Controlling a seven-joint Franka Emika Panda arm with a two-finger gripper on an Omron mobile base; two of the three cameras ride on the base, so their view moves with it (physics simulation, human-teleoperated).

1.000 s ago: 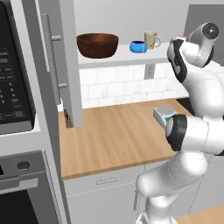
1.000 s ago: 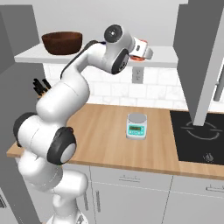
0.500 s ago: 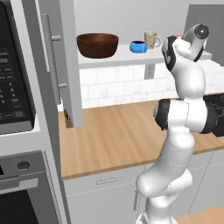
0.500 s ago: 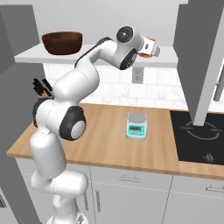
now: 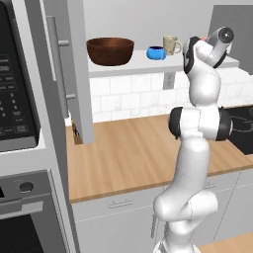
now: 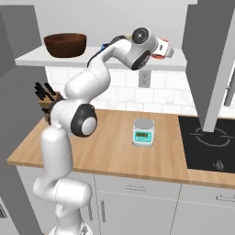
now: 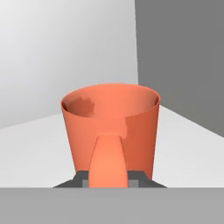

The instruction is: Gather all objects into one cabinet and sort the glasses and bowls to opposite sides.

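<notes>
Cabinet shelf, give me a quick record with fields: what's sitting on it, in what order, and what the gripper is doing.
shelf: white, cabinet door open
left end: dark brown bowl
middle: blue bowl, with beige mug beside it on the right
right end: orange mug, upright
gripper: shut on the orange mug's handle
counter below: small kitchen scale, knife block

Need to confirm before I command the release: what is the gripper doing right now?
Gripper: shut on the orange mug, pinching its handle, over the white shelf.
</notes>
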